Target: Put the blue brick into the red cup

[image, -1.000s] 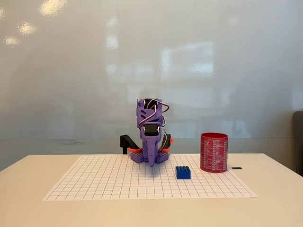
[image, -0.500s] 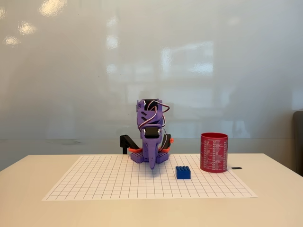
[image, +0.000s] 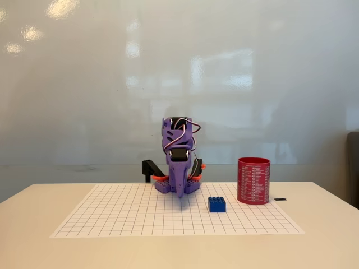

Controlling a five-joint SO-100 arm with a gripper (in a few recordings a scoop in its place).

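the blue brick [image: 217, 204] sits flat on the grid sheet [image: 123, 216], studs up, just left of the red cup [image: 253, 180] in the fixed view, not touching it. expect it light, rigid, slick plastic; take it across two opposite flat sides, low, squarely. the gripper [image: 179, 193] hangs folded near the purple arm's base [image: 177, 184], tips down, well left of the brick; you cannot tell whether its fingers are apart or together
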